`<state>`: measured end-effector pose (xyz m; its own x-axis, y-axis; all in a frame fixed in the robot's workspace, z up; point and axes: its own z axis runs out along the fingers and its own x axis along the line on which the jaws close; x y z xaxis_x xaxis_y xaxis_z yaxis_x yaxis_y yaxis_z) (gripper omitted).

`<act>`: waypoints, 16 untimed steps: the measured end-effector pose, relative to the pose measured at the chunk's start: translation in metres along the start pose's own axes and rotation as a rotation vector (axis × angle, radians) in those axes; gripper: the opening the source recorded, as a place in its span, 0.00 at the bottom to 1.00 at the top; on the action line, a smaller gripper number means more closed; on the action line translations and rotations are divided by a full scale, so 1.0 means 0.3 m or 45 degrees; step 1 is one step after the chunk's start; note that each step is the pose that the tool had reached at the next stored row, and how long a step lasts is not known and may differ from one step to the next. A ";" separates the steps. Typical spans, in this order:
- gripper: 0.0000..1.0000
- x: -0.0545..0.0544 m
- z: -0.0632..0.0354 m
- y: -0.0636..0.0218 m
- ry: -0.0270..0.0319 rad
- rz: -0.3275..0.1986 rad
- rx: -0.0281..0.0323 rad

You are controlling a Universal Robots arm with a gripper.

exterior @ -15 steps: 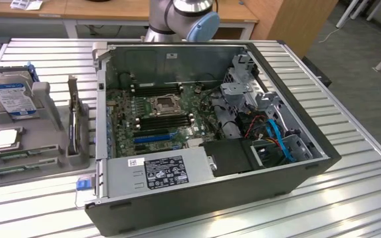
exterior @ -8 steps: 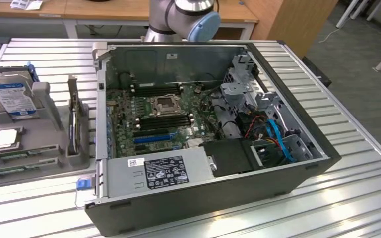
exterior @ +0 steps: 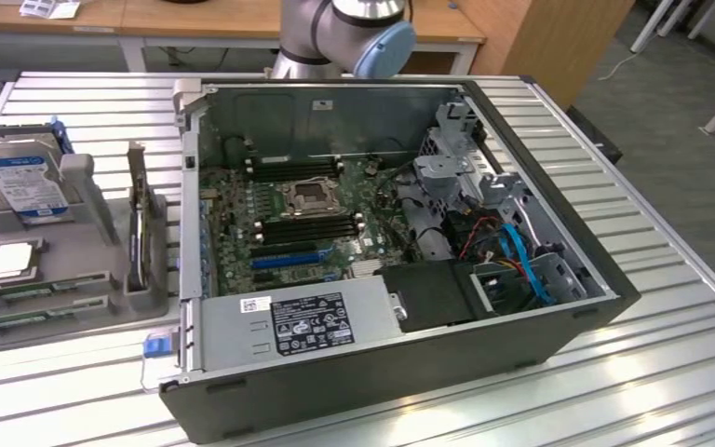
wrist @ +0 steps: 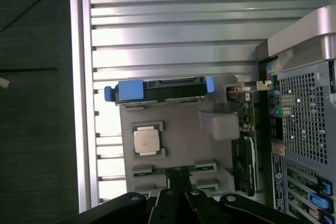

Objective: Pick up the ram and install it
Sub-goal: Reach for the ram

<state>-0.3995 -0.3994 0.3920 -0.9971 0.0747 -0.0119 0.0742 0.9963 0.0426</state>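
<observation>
The ram (exterior: 34,293) is a thin green stick lying in a slot at the near end of the grey parts holder (exterior: 90,251), at the exterior view's left. A second green stick (exterior: 33,320) lies just in front of it. In the wrist view the ram (wrist: 181,170) shows as a green strip between two grey clips. My gripper (wrist: 176,186) hangs right over it, its black fingers (wrist: 167,199) drawn together, shut with nothing between them. The open computer case (exterior: 581,317) lies beside the holder, with the motherboard's long black slots (exterior: 314,228) exposed.
The holder also carries a silver hard drive with a blue label (exterior: 22,182), a square processor (exterior: 10,263) and an upright card (exterior: 146,242). The arm's base (exterior: 332,28) stands behind the case. The slatted metal table (exterior: 655,372) ends near the holder at a dark floor (wrist: 37,103).
</observation>
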 end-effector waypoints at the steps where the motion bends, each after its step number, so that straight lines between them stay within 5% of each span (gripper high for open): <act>1: 0.10 -0.011 0.000 0.001 0.0010 0.000 0.0001; 8: 0.11 -0.013 0.000 0.001 0.0014 0.000 0.0001; 13: 0.29 -0.013 0.000 0.001 0.0014 0.000 0.0001; 16: 0.29 -0.013 0.000 0.001 0.0014 -0.001 0.0001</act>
<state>-0.3955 -0.3994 0.3920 -0.9972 0.0737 -0.0109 0.0731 0.9964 0.0425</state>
